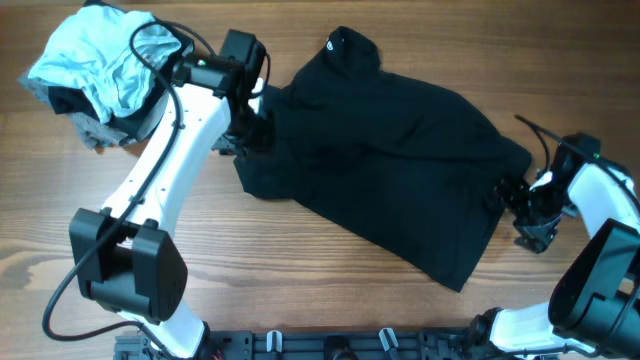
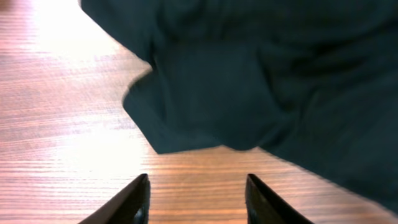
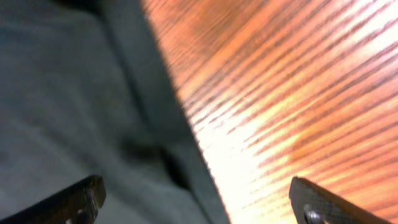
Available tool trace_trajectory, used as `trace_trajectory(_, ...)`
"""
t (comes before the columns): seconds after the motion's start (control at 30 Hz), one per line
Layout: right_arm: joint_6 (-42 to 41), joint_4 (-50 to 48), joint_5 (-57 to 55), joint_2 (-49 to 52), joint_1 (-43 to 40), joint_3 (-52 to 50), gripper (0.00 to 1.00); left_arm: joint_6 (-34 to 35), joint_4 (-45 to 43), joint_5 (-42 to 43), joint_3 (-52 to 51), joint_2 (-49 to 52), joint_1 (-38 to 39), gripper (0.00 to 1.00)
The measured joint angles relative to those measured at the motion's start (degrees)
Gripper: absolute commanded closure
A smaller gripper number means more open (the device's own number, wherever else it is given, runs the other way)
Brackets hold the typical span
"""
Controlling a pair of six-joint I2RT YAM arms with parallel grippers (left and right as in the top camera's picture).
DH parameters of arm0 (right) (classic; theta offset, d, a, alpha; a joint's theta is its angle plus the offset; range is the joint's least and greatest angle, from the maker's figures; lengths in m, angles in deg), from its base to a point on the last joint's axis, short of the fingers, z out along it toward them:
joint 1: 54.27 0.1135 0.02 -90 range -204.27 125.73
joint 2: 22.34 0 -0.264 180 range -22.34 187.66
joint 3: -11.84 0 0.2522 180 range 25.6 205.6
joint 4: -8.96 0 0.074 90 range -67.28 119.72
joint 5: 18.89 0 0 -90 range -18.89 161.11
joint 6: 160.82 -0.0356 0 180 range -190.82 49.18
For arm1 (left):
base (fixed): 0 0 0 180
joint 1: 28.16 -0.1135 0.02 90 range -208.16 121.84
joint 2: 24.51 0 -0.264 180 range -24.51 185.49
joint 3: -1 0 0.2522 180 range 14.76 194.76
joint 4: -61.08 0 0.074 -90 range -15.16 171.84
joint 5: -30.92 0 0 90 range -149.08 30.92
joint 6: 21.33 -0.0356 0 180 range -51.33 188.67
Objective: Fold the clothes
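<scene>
Shirt sprawls limp on bench, likely light, floppy, prone to bunching; best pinched at edges, where left pincer and right pincer gape empty.

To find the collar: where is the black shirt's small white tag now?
In the overhead view, the white tag sits at the top end of the black shirt, up and right of the left gripper.

Bare table lies open before the black shirt; a garment pile apparently crowds the far-left corner.
</scene>
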Motion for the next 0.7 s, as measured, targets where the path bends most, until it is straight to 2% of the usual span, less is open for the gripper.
trace_trajectory(0.07, -0.4, -1.9, 0.5, 0.0, 0.0, -2.1, 0.17, -0.2, -0.2, 0.0, -2.4, 0.0, 0.8, 0.39)
trace_trajectory(0.13, 0.0, -2.4, 2.0, -0.6, -0.1, -3.0, 0.20, 0.0, -0.8, 0.1, -5.6, 0.0, 1.5, 0.38)
trace_trajectory(0.2, 0.7, -2.3, 5.0, -1.3, 0.0, -4.0, 0.30, 0.0, -1.9, 0.4, -9.1, 0.0, 1.8, 0.38)
trace_trajectory(0.27, 1.6, -3.3, 7.8, -1.9, 0.0, -5.3, 0.55, 0.0, -3.0, 0.4, -11.0, 0.0, 1.8, 0.37)
trace_trajectory(0.3, 2.6, -5.0, 10.0, -2.4, -0.1, -6.3, 0.75, 0.0, -3.8, 0.4, -11.8, 0.0, 1.8, 0.35)
trace_trajectory(0.37, 4.2, -9.2, 14.0, -2.3, -0.1, -7.3, 0.94, 0.0, -5.1, 0.4, -12.4, 0.0, 1.8, 0.32)
trace_trajectory(0.5, 5.3, -14.1, 18.7, -1.0, 0.0, -8.5, 0.96, 0.0, -6.3, 0.4, -12.4, 0.0, 1.8, 0.26)
trace_trajectory(0.7, 3.3, -27.5, 21.4, -1.0, -0.6, -5.8, 0.96, 0.0, -6.4, 0.4, -12.5, 0.0, 1.8, 0.23)
